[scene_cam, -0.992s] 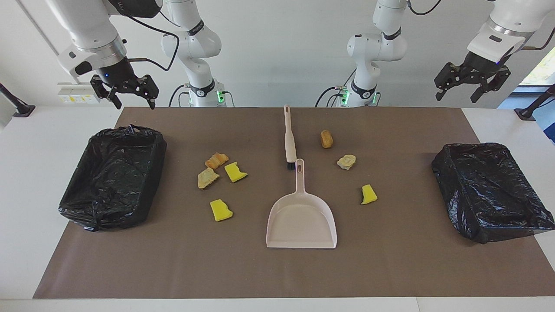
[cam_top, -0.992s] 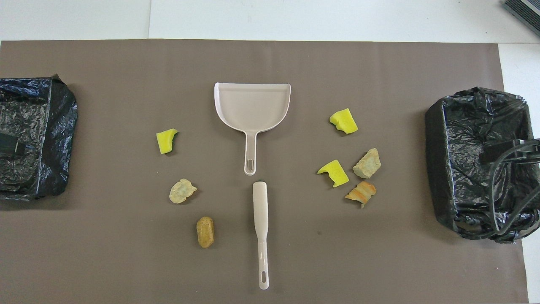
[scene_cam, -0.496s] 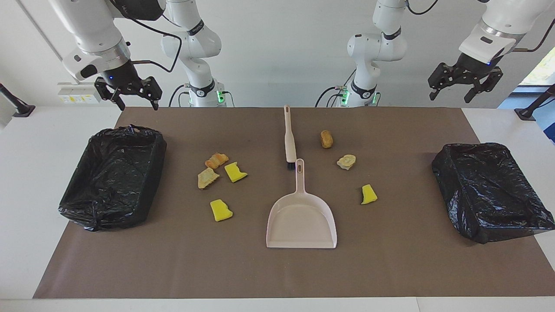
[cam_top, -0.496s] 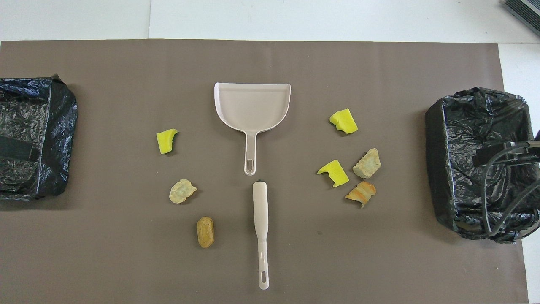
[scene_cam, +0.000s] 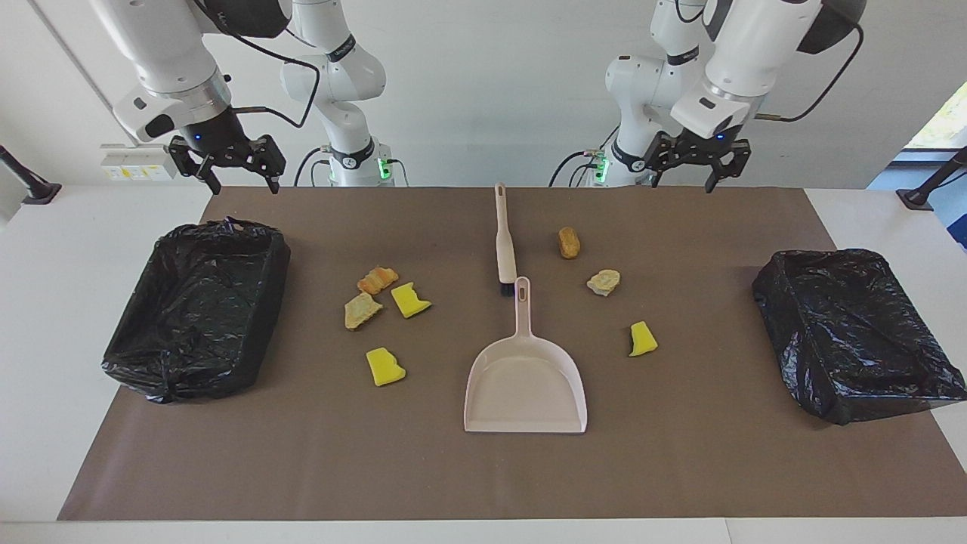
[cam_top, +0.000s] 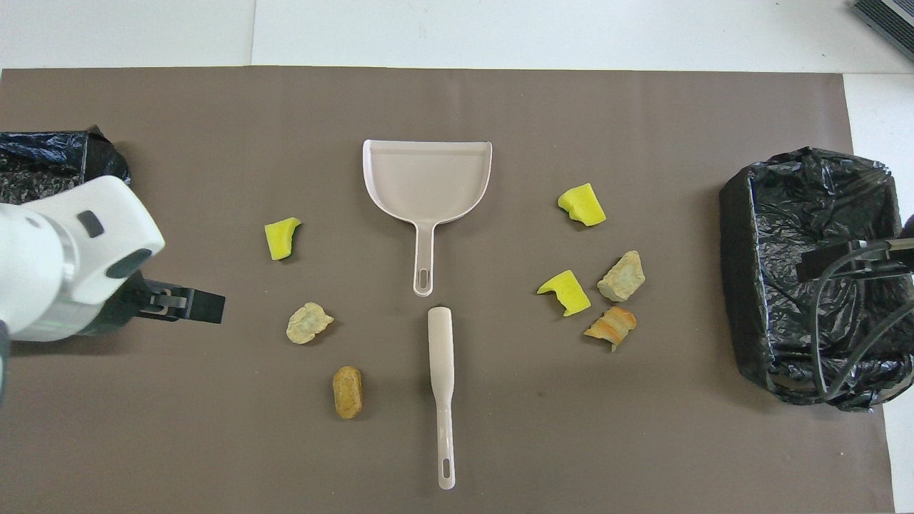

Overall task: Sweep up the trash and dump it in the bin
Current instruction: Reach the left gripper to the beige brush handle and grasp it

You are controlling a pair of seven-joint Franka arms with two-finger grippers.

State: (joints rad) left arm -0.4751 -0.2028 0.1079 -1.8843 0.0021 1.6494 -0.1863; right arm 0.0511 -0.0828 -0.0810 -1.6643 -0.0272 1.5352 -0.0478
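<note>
A white table [scene_cam: 45,317] carried a brown mat [scene_cam: 680,468]. On the mat lay a dustpan [scene_cam: 526,385] at the middle, a brush [scene_cam: 504,242] nearer the robots' edge, scattered scraps [scene_cam: 385,366] on both sides, and a black-lined bin [scene_cam: 198,306] at each end.

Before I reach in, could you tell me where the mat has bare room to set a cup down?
The widest bare strip lies farther from the robots than the dustpan, running between both black bins. Another lies beside the brush handle, toward the right arm's end. It is crowded where four scraps cluster near that bin.
</note>
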